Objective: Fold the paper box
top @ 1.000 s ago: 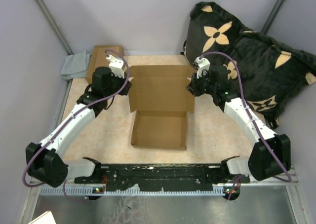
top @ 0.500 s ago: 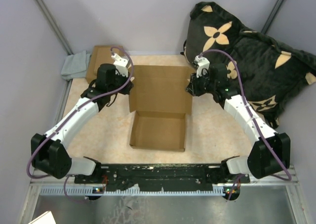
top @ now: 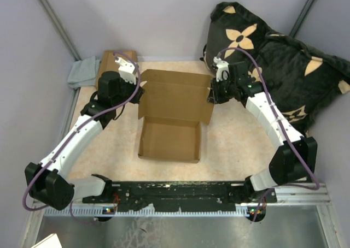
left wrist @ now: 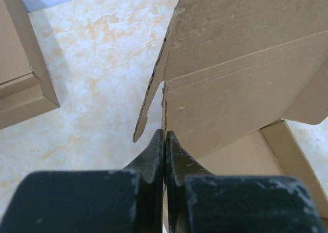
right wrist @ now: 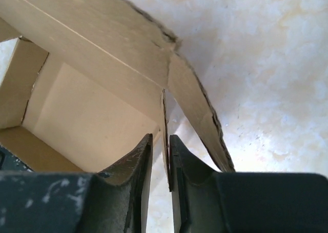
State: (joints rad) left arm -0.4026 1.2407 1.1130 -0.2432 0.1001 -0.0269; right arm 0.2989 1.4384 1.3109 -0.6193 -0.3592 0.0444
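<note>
As the lid stands upright, your two hands sit at its side edges on the paper box point(top: 169, 141), which rests in the middle of the bench point(top: 235, 144).
Your left hand point(left wrist: 164, 139) is pressed together on the lid's left edge. Your right hand point(right wrist: 160, 147) stands slightly apart, straddling the right edge without clearly pinching it. To fold well, I judge you should firm up the right grip, then bring both hands forward evenly so the lid bends along its crease, not askew.
</note>
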